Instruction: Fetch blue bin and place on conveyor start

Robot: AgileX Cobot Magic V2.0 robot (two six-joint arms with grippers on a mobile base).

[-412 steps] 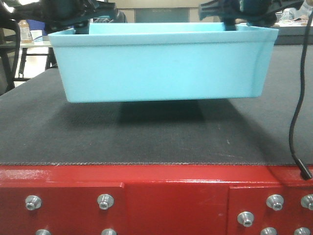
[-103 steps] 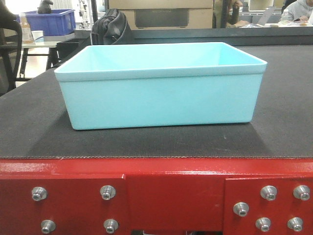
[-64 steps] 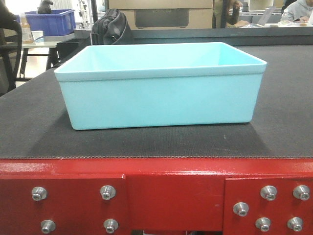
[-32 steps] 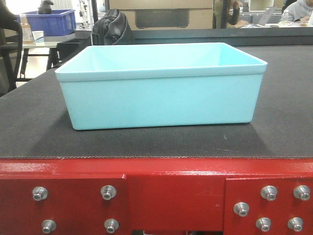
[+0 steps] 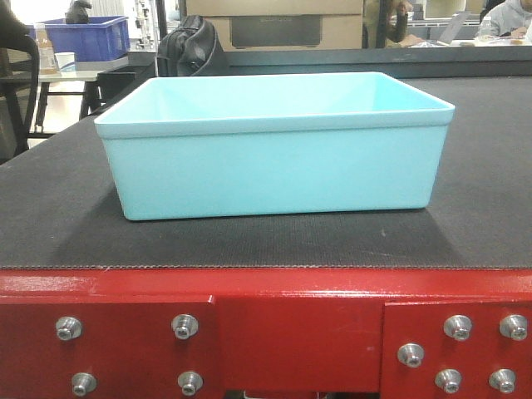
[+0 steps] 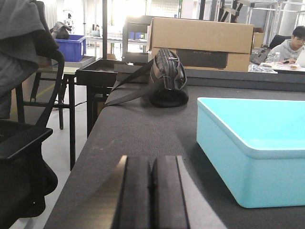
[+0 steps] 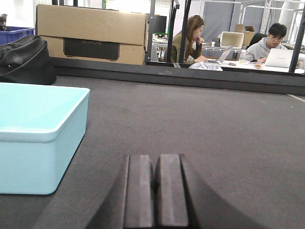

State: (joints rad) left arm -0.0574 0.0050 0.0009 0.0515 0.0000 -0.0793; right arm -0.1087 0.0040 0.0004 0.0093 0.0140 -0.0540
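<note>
The blue bin (image 5: 274, 162), a light turquoise tub, rests flat and empty on the dark grey belt of the conveyor start (image 5: 266, 241), just behind the red bolted frame (image 5: 266, 316). No gripper shows in the front view. In the left wrist view the bin (image 6: 252, 143) lies to the right of my left gripper (image 6: 152, 160), which is shut on nothing above the belt. In the right wrist view the bin (image 7: 38, 138) lies to the left of my right gripper (image 7: 156, 157), also shut and empty.
A black bag (image 6: 167, 78) lies on the belt's far end beside a cardboard box (image 6: 202, 38). A dark blue crate (image 5: 83, 37) sits on a table at the far left. An office chair (image 6: 24, 119) stands left of the conveyor. People work at desks (image 7: 267, 45) behind.
6.4 s ago both grippers held the bin by its rim just above the belt. It now rests on the belt, and the grippers have let go and left the front view.
</note>
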